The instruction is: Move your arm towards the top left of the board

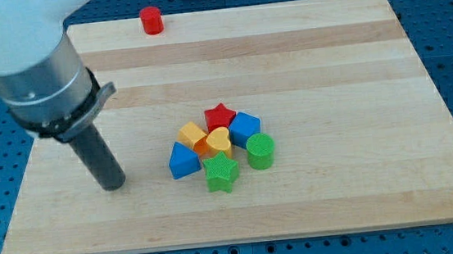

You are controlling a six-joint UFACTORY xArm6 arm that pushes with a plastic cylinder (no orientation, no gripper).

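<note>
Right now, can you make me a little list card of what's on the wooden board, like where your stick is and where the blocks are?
board: wooden board on a blue table
my tip: on the board at the view's left, apart from every block
lone block: red cylinder near the view's top edge
cluster: red star, blue block, yellow block, yellow heart, blue triangle, green cylinder, green star
cluster place: right of my tip, mid-board

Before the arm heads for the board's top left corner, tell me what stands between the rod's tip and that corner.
Nothing visible does. My tip rests at the view's left, apart from the cluster of blocks to its right. The red cylinder at the top edge sits right of a straight line to the corner.
</note>
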